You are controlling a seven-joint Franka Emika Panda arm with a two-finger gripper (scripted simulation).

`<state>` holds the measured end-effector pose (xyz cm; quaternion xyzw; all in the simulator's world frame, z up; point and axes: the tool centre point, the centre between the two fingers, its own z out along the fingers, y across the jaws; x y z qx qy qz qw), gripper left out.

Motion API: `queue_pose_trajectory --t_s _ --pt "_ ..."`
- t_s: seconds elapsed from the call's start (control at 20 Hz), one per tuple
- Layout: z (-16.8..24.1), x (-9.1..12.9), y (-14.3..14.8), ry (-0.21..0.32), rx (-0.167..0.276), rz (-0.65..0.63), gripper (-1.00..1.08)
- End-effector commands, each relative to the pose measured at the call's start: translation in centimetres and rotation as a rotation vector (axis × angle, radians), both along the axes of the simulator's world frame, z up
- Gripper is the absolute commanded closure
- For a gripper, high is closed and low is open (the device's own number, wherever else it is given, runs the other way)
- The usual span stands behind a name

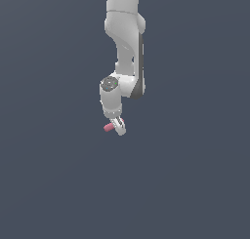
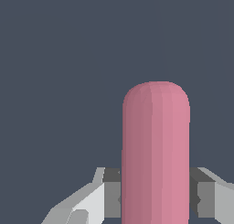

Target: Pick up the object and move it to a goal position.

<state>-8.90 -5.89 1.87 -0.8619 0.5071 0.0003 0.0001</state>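
Pink peg [image 2: 156, 154] clamped in hand [image 1: 118, 127] — lower end cut off, far end protruding

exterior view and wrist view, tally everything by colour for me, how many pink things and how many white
pink: 1, the short peg with a rounded end, sitting between the tool's fingers
white: 1, the robot arm together with its tool
total: 2
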Motion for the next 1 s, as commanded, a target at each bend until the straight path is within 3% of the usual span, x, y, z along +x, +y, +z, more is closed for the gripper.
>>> queue_pose_trajectory --t_s 0.0,0.35,0.95 --pt "0.0 0.6 0.0 -0.001 0.0 0.001 1.08" --pt "0.1 3.5 -0.2 -0.001 -0.001 0.001 1.08" --pt "0.3 10.9 -0.6 0.0 -0.001 0.002 1.08"
